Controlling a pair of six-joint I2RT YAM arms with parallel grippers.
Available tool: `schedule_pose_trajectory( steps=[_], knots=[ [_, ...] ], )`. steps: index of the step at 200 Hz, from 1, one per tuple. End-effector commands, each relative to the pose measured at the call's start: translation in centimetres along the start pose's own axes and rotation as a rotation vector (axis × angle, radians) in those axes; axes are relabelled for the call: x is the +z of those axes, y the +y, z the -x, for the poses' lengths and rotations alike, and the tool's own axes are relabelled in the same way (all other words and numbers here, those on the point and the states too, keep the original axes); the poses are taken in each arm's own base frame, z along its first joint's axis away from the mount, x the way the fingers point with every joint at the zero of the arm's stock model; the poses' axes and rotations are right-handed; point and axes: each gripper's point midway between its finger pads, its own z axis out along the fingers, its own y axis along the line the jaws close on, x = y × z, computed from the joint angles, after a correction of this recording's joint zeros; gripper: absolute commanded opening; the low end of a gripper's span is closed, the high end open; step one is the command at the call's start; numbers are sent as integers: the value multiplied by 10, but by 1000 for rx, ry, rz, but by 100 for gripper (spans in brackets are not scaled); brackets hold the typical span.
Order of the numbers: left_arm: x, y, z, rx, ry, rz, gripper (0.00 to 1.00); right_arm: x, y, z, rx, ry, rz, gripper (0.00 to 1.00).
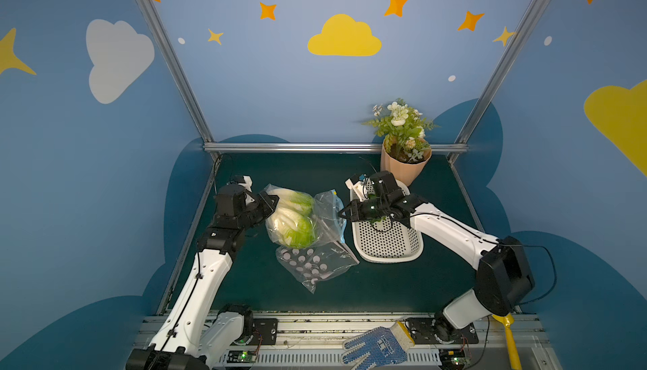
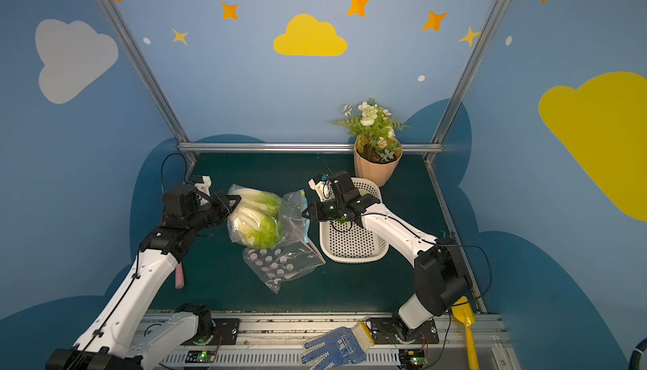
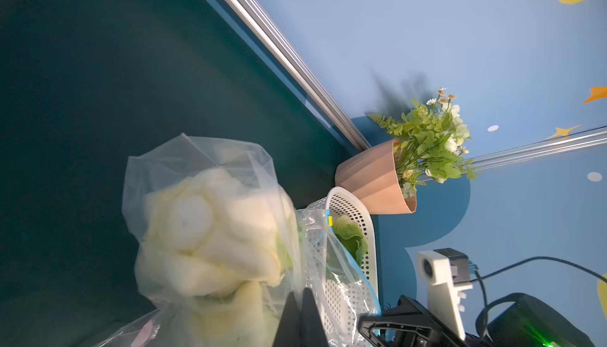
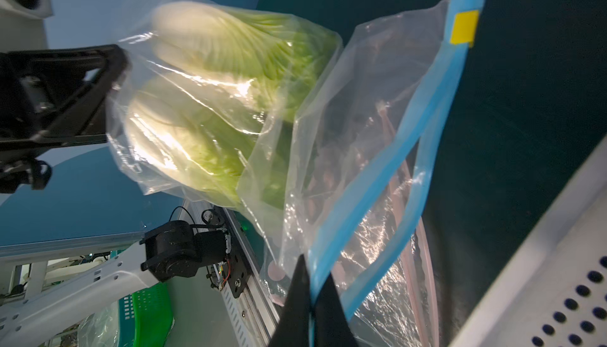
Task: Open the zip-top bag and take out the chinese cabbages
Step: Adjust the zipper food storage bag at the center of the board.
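Holding the zip-top bag [image 1: 325, 210] up off the table, just beside the white basket [image 1: 388, 259]. Pinched at the blue zip strip [image 4: 394, 151] by the right gripper [image 4: 310, 283], jaws squeezed together on what looks like just 1 lip of the mouth, at the bag end nearest the basket. Pinched at the closed bottom end by the left gripper [image 1: 271, 198], jaws squeezed together on the plastic too, at the end farthest from the basket. Held this way, most likely, to pull the bag long and keep its mouth turned toward the basket for tipping things out. Inside the bag: 2 of the chinese cabbages [image 1: 292, 217], bunched at the end far from the basket, white bottoms right against the left gripper, green tops pointing toward the basket, well apart from the right gripper. Already in the basket: 1 green leafy thing [image 3: 349, 240], maybe cabbage number 3. Lying flat on the table beside the basket, under the lifted bag: 1 more clear bag [image 1: 315, 266] with round pink dots inside.
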Motion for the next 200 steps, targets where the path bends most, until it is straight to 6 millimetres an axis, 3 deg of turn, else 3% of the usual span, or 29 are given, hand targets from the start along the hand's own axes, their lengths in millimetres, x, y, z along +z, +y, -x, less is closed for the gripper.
schedule_pose_trajectory(
  steps=[1,88,149,182,200],
  knots=[
    [-11,-11,18,72,-60,12,5,8,-14,-5,24,10,-31,0],
    [-19,-31,26,114,-48,-13,5,30,-62,-25,97,79,-172,0],
    [-28,-49,24,111,-33,-86,5,36,-66,-23,106,87,-183,0],
    [-37,-75,15,88,28,-204,5,37,-65,-23,100,93,-186,0],
    [-29,-68,5,86,54,-212,5,38,-63,-22,95,88,-184,0]
  ],
)
